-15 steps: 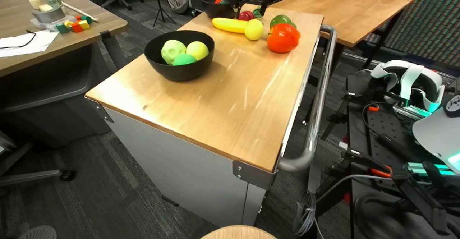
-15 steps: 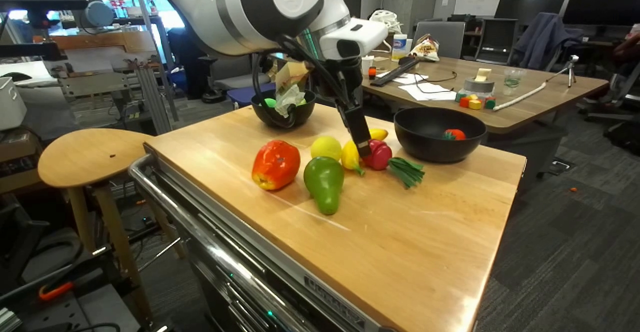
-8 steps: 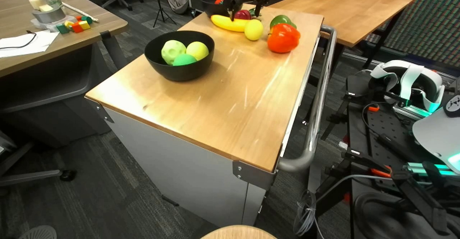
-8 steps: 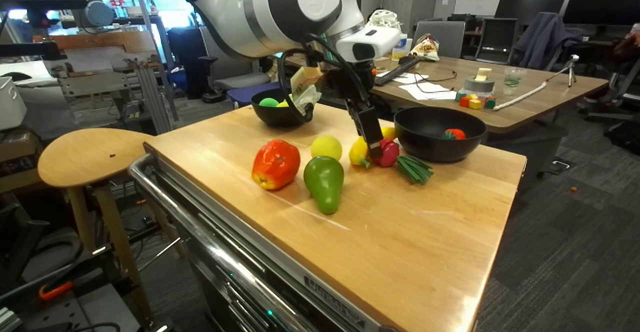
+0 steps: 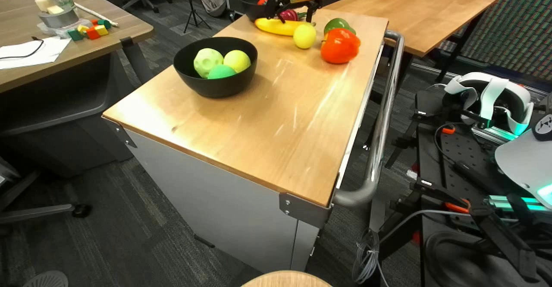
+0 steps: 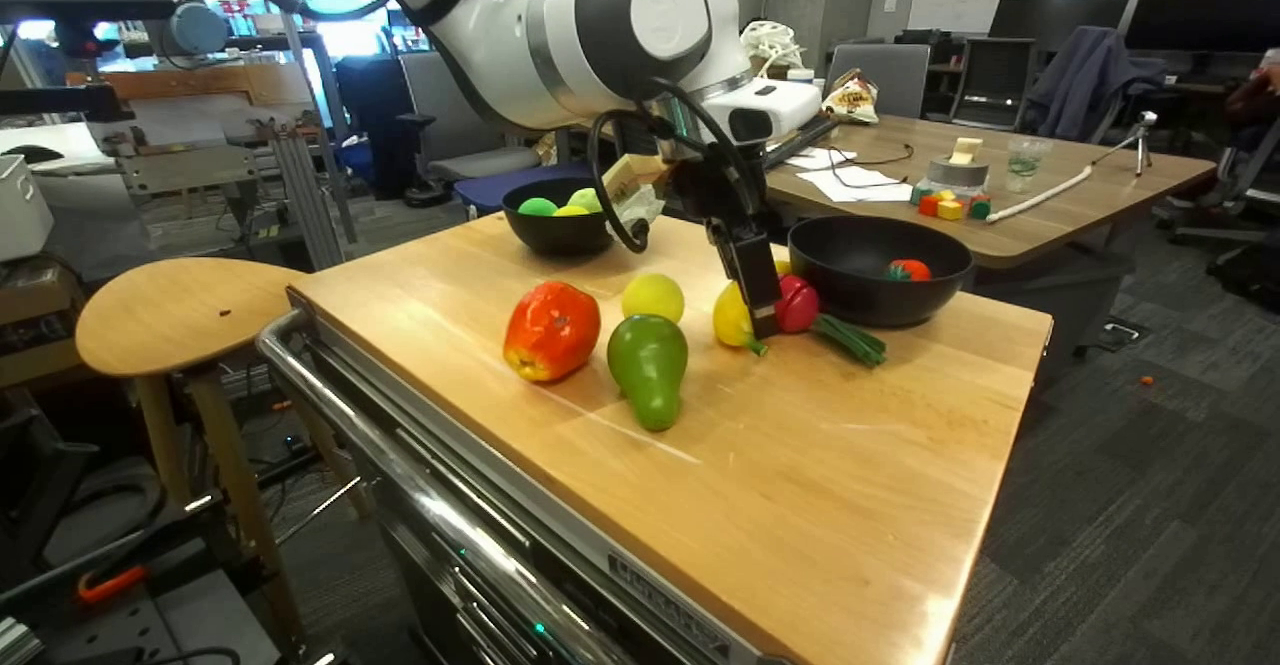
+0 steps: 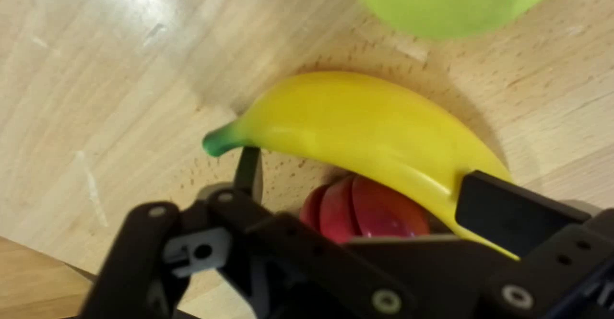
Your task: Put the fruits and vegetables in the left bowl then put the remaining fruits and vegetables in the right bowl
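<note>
The flat, pale wooden tabletop (image 6: 800,465) carries a curved, glossy yellow plastic-looking banana (image 7: 360,122) just beside a rounded red toy vegetable (image 7: 364,208). The end effector (image 7: 361,168) is spread wide, holding nothing. Expect a light, stiff, slippery banana; grip across mid-length.

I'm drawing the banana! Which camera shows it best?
The wrist view: the banana is biggest there, curve and green stem showing, though the gripper covers some. Both exterior views show it smaller, partly hidden by a yellow ball or the gripper.
</note>
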Action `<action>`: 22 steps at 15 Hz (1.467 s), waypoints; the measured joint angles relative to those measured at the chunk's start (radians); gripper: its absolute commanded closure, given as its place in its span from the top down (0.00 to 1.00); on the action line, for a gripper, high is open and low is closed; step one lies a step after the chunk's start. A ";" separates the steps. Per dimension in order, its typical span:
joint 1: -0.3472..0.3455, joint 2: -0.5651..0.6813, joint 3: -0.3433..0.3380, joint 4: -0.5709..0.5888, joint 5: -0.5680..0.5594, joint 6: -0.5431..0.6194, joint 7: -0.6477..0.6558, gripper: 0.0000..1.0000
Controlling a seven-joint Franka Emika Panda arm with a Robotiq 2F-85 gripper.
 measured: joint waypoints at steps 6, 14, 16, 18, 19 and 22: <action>-0.012 0.023 0.016 0.007 0.062 0.065 -0.117 1.00; -0.147 0.047 0.206 -0.006 0.438 0.267 -0.498 0.58; -0.184 0.052 0.256 -0.001 0.509 0.264 -0.587 0.42; -0.216 0.052 0.288 0.003 0.558 0.257 -0.658 0.27; -0.233 0.052 0.305 0.004 0.584 0.252 -0.694 0.19; -0.280 0.053 0.360 0.013 0.662 0.221 -0.797 0.17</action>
